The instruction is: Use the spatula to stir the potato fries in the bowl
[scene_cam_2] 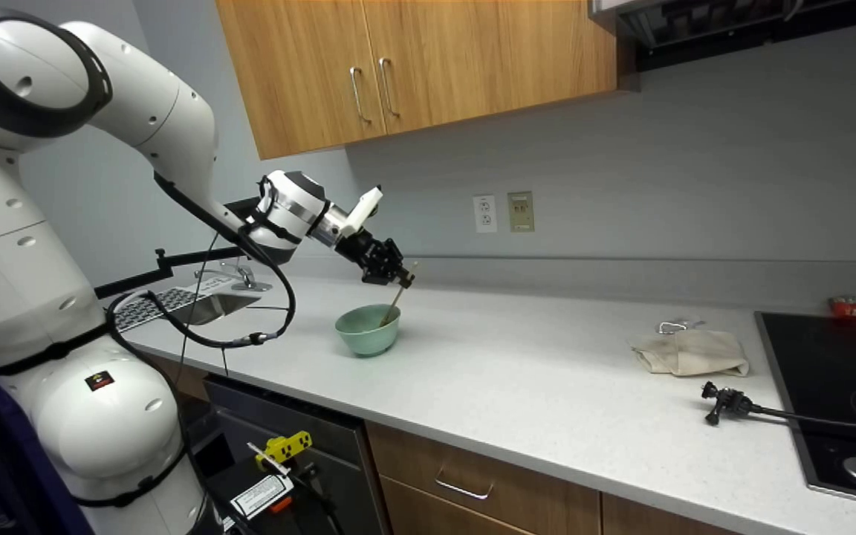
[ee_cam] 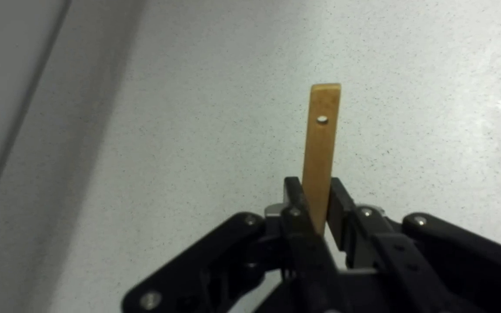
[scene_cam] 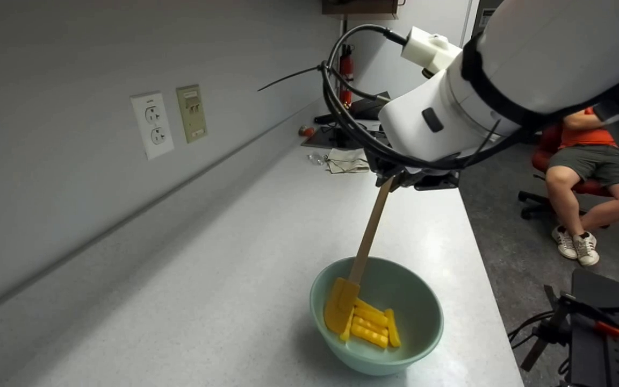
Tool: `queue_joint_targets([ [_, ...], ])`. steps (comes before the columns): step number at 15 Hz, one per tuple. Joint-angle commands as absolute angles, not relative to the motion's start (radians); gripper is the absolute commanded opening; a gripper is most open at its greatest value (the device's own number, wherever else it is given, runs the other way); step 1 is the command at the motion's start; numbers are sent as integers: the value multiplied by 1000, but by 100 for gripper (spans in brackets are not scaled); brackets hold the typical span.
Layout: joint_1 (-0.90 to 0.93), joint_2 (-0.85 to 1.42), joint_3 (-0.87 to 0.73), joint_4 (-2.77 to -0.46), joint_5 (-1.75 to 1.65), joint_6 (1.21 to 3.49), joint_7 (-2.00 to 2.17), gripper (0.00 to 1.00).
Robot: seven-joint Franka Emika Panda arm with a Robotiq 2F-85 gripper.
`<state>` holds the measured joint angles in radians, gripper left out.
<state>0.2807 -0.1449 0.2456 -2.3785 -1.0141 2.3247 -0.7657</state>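
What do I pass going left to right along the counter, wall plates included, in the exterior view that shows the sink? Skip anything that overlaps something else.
Steel sink, mint-green bowl, white outlet, beige wall plate, beige cloth, black cooktop.

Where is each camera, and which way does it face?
In an exterior view, the camera sits high, looking lengthwise along the countertop and down into the bowl; the front of the arm shows.
In an exterior view, it stands before the countertop, facing the wall and wooden cabinets; most of the arm shows.
In the wrist view, it sits at the arm's end, looking past the fingers gripping the spatula toward the countertop.
Both exterior views share the bowl, spatula and electrical outlet.
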Motion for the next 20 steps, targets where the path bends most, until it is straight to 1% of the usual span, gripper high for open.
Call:
queue_joint_targets([
  [1,295,-143,251,-2368,-942,2327,-779,4],
  [6,304,-114,267,-2385,-862,2305,-778,4],
  [12,289,-88,267,-2382,-922,2278,-760,4],
  [13,281,-119,256,-2393,-912,2278,-787,4],
  [20,283,-133,252,-2364,-922,2288,-769,4],
])
